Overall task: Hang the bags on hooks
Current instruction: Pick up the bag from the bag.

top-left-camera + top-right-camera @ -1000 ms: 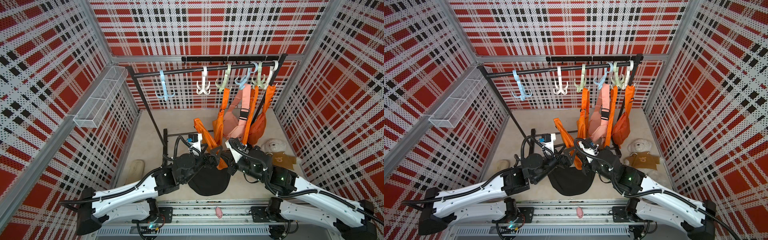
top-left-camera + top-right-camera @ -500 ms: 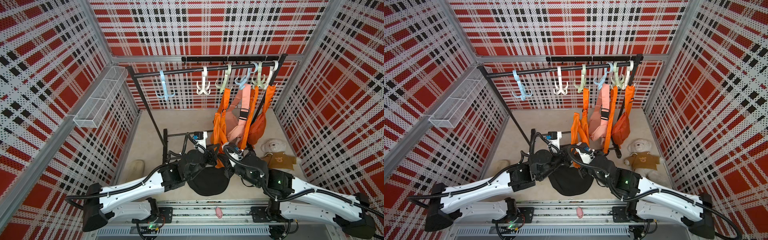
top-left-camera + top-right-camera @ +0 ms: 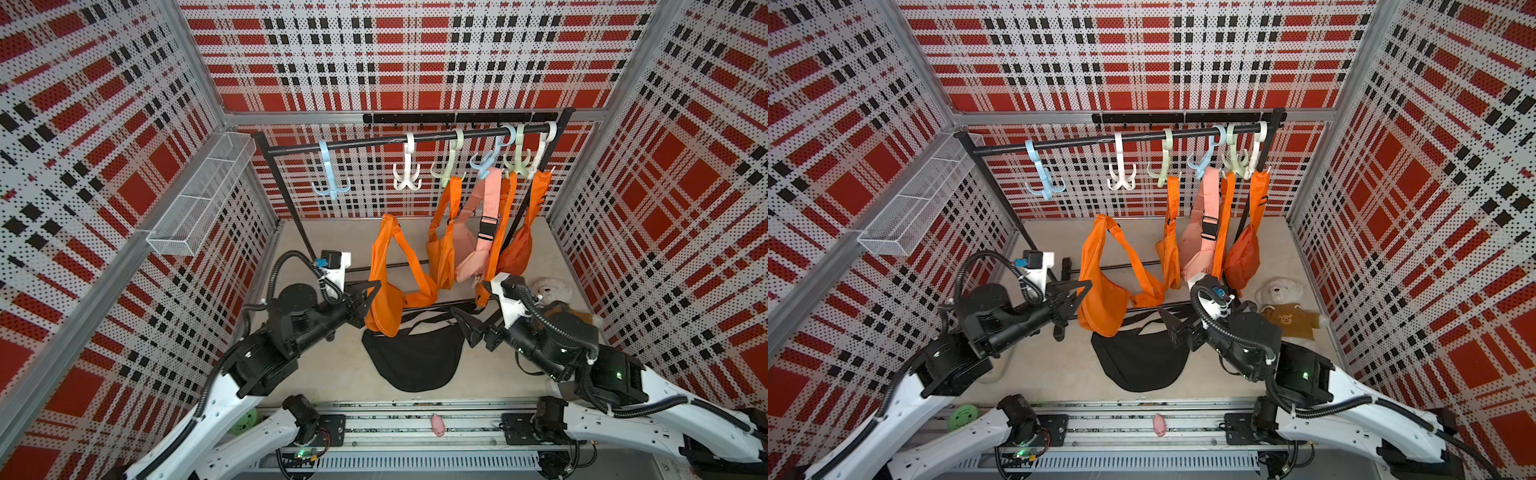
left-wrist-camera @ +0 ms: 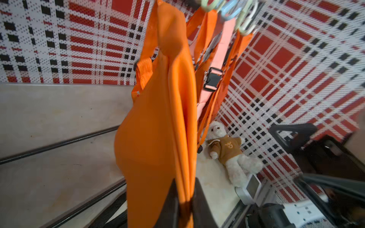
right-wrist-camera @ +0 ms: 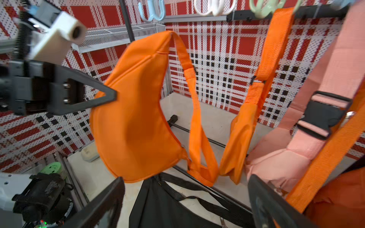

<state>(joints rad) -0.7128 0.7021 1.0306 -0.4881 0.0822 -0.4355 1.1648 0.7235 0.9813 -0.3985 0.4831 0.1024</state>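
The orange bag [image 3: 384, 286] [image 3: 1100, 291] hangs in the air in front of the rack, below the white hook [image 3: 407, 174] and short of it. My left gripper [image 3: 376, 287] [image 4: 185, 189] is shut on the bag's left edge, with folded orange fabric [image 4: 154, 128] pinched between the jaws. The strap [image 5: 194, 110] droops from the bag's top in a loose loop and is on no hook. My right gripper [image 3: 473, 324] [image 5: 185, 197] stands open to the right of the bag, holding nothing, above a black bag [image 3: 415, 357].
On the black rail [image 3: 374, 143], a light blue hook [image 3: 330, 183] and the white one are bare. An orange bag [image 3: 442, 249], a pink bag [image 3: 473, 249] and another orange bag [image 3: 519, 249] hang at the right. A teddy bear [image 3: 1283, 307] lies at the right, and a wire basket [image 3: 199, 199] hangs on the left wall.
My left gripper closed on the orange bag and carried it up and to the left. My right gripper opened, let go of it and drew back to the right.
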